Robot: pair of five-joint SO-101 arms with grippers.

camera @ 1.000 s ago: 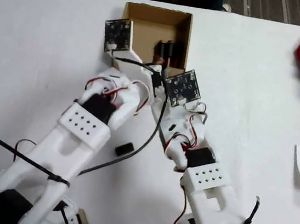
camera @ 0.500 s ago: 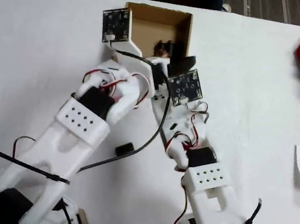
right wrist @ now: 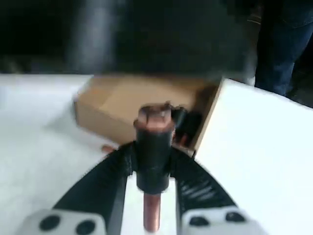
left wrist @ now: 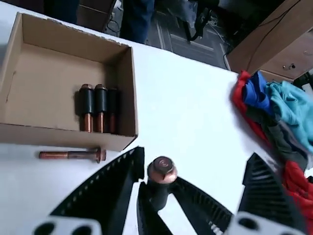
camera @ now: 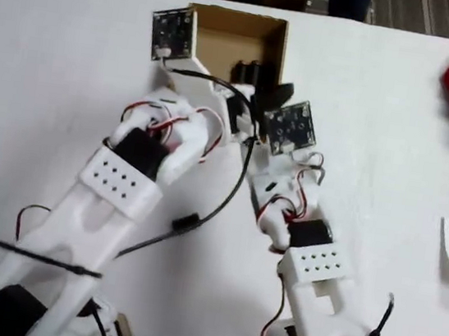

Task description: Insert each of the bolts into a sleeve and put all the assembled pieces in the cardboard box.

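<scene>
Assembled pieces (left wrist: 98, 105) in cardboard box (left wrist: 44, 83), loose bolt (left wrist: 71, 155) just outside

cardboard box (left wrist: 63, 129): 1, upper left | assembled pieces (left wrist: 100, 100) in box: 3 | fourth assembled piece (left wrist: 159, 188) outside, lower centre: 1 | bare bolt (left wrist: 71, 155): 1 | loose sleeve (camera: 187, 222): 1

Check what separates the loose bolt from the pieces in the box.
The box wall; in the left wrist view, the bolt lies on the table outside it, the pieces inside.
</scene>
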